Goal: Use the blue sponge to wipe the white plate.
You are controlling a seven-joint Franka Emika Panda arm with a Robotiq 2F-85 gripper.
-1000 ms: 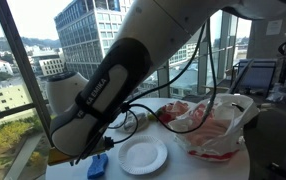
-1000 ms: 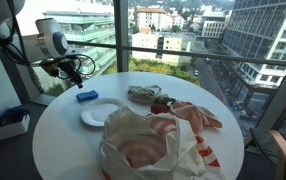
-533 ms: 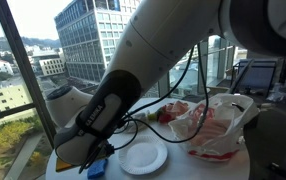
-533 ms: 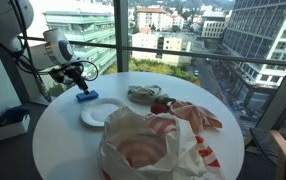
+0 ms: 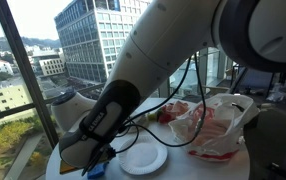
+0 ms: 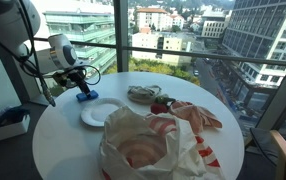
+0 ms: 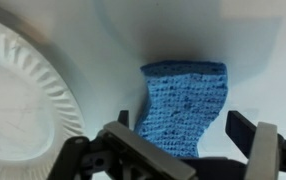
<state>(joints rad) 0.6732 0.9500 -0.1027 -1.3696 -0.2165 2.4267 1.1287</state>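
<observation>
The blue sponge lies flat on the white table, right below my gripper. The gripper's fingers are open and stand on either side of the sponge's near end, without closing on it. The white paper plate is just left of the sponge in the wrist view. In an exterior view the sponge lies beyond the plate with the gripper low over it. In the other exterior view the arm hides most of the sponge beside the plate.
A round white table stands by tall windows. A large crumpled plastic bag, a red-and-white cloth and a small bowl-like item sit past the plate. The sponge lies near the table's edge.
The gripper has come down toward the table and now sits right over the sponge. The sponge and plate have not moved.
</observation>
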